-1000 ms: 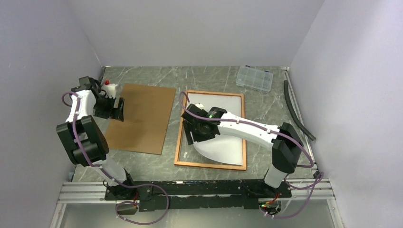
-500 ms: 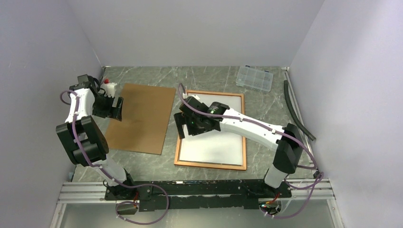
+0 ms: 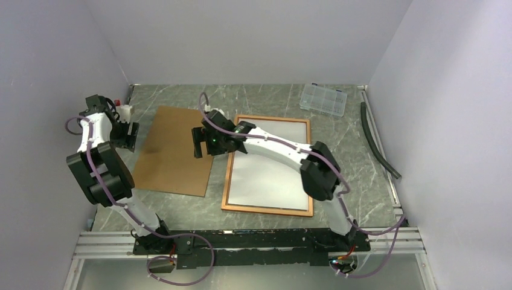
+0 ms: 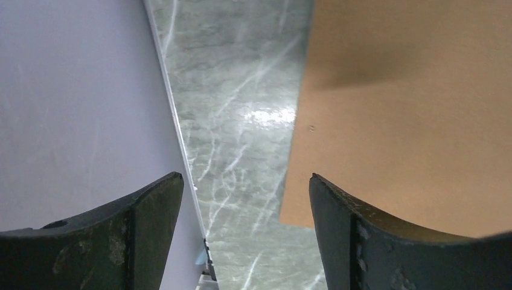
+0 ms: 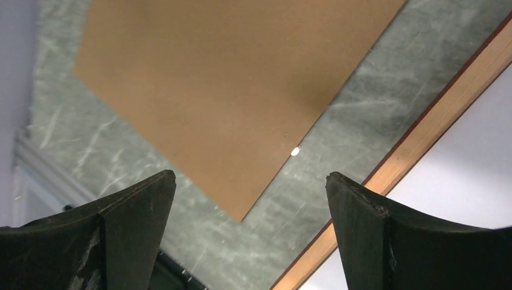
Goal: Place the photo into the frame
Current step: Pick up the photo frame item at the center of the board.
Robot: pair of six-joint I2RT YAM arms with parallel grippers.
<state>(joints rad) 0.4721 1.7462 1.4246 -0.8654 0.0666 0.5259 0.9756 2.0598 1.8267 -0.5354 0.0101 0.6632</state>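
One frame (image 3: 267, 211) lay nearest you on the worktop (image 3: 181, 205), right of centre, with the photo (image 3: 272, 175) flat inside its orange border (white side up). Left of it, apart, lay the brown backing board (image 3: 175, 157). Your right hand (image 3: 202, 143) hovered over the gap between board and frame, jaws spread wide, holding nothing. Your left hand (image 3: 131, 134) hung by the board's far left edge near the wall, also open and empty. Farthest back sat a clear compartment box (image 3: 323, 99).
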